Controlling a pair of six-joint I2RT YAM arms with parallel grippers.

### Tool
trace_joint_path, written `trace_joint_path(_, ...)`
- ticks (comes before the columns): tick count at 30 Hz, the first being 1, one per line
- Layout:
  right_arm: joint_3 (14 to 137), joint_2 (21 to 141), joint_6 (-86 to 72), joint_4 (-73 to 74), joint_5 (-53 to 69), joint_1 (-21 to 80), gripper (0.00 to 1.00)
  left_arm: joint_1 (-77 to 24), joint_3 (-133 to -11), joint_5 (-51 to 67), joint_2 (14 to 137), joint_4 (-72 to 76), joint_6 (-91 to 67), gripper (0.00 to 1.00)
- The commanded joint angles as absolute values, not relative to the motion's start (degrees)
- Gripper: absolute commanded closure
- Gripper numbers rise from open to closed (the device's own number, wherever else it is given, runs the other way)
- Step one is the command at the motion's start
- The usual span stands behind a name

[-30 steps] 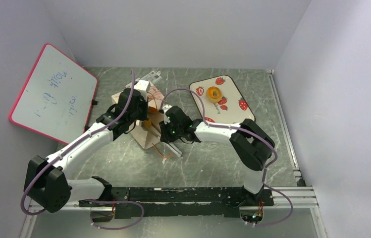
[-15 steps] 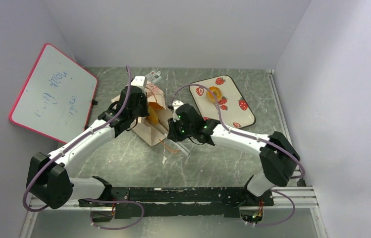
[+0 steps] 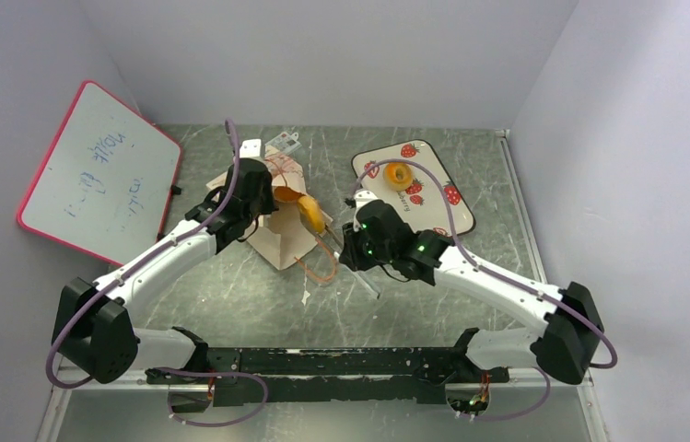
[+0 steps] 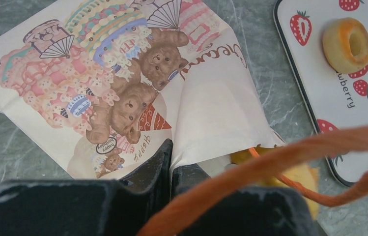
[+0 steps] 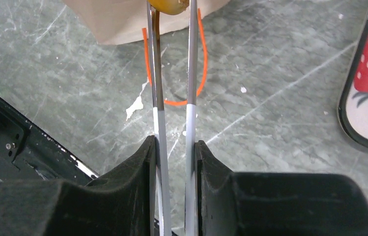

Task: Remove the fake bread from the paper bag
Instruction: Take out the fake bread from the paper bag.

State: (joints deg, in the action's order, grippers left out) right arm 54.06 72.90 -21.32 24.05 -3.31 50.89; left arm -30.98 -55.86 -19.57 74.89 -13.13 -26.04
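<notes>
We see only the lower edge of the bread (image 5: 169,4) in the right wrist view; in the left an orange handle (image 4: 290,155) crosses it. The bag (image 4: 206,113) shows bears and "Creamy", the tray (image 4: 314,98) "berry". Golden-yellow, the bread sits at the bag's mouth, near the table's (image 3: 249,304) middle, pinched in tongs (image 5: 190,73) that the right claw (image 5: 174,145) grips. The left claw (image 4: 172,162) pinches the bag's edge

"berry" on tray (image 4: 319,83), "Creamy" on bag (image 4: 206,113)

Pale lavender walls (image 3: 322,55), grey-green marbled tabletop (image 3: 230,295), pink-framed whiteboard (image 3: 101,170) leaning at left
</notes>
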Motion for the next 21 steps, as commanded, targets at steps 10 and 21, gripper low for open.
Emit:
trace_joint_path(10, 55.1, 62.6, -30.9, 32.1, -16.2, 50.6, 0.85, -30.8, -56.0, -18.6, 76.3, -9.8, -27.0, 0.93)
trace_joint_path(21, 58.6, 68.8, -33.1, 20.9, -12.7, 30.2, 0.85, -30.8, -55.0, -16.5, 73.7, -9.3, -23.4, 0.93)
